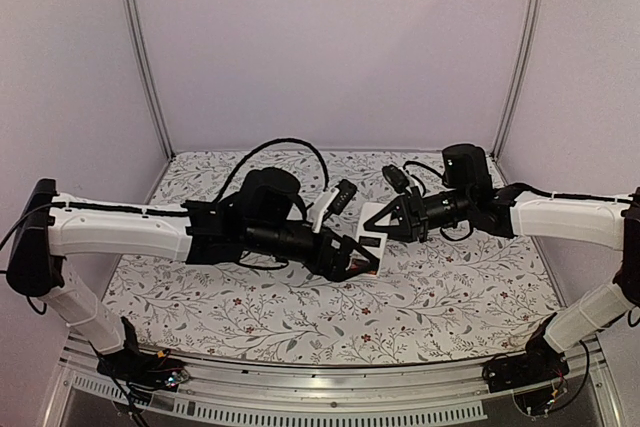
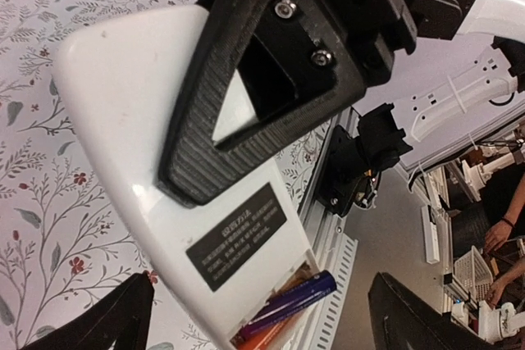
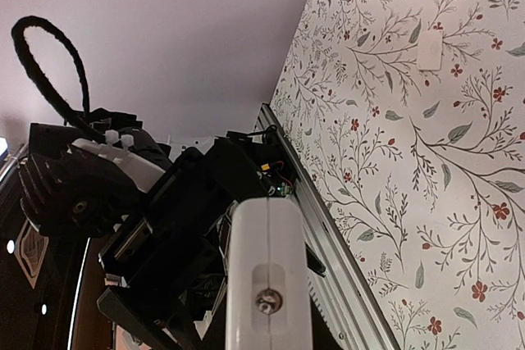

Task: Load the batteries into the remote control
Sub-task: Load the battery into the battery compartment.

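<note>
The remote control is held in the air over the middle of the table, with my right gripper shut on it. In the left wrist view its white back with a dark printed label faces the camera, and a black right finger presses on it. A dark battery lies slanted in the open recess with one end sticking out. An orange-red battery lies beneath it. My left gripper is open, its fingers standing wide on either side of the recess end and touching nothing. The right wrist view shows the remote's end edge.
A small thin white cover piece lies flat on the flowered tablecloth. The metal rail runs along the table's near edge. Purple walls and corner posts close the workspace. Cables loop above the left arm.
</note>
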You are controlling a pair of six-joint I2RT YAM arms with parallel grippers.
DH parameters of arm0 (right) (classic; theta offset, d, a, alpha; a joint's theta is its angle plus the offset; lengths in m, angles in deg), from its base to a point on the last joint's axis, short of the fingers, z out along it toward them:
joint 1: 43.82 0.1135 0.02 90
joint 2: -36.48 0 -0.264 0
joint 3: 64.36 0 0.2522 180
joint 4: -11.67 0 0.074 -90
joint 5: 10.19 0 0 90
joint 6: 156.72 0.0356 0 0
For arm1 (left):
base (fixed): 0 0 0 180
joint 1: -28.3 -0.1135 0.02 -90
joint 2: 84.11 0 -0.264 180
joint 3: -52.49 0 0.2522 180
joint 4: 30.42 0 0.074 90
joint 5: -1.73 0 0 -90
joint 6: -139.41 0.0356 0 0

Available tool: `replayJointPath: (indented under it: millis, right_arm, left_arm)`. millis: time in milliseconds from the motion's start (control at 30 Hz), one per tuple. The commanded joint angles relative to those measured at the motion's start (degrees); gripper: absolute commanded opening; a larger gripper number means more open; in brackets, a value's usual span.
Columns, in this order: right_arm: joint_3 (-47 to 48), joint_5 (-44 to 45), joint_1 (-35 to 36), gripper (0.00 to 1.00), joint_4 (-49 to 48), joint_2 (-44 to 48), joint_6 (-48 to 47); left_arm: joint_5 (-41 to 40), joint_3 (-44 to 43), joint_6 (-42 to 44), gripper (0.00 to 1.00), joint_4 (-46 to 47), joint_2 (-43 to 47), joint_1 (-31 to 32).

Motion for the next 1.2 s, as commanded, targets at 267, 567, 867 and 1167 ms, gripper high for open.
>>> replayJointPath:
  millis: [267, 567, 867, 1167]
  right_arm:
    - [0.2, 1.6, -0.1, 0.00, -0.9, -0.6, 0.7]
    - [0.2, 1.7, -0.1, 0.00, -0.9, -0.6, 0.6]
    - [0.2, 1.1, -0.1, 0.00, -1.1, -0.2, 0.4]
    - [0.0, -0.3, -0.1, 0.00, -2.3, 1.2, 0.5]
  left_arm:
    - [1.1, -4.3, 0.4, 0.87, -1.0, -2.8, 1.4]
    - [1.4, -4.5, 0.8, 0.78, -1.5, -3.4, 1.5]
    - [1.3, -4.6, 1.0, 0.62, -1.8, -3.6, 1.4]
    - [2.3, -4.0, 0.5, 0.46, -0.7, -3.6, 0.8]
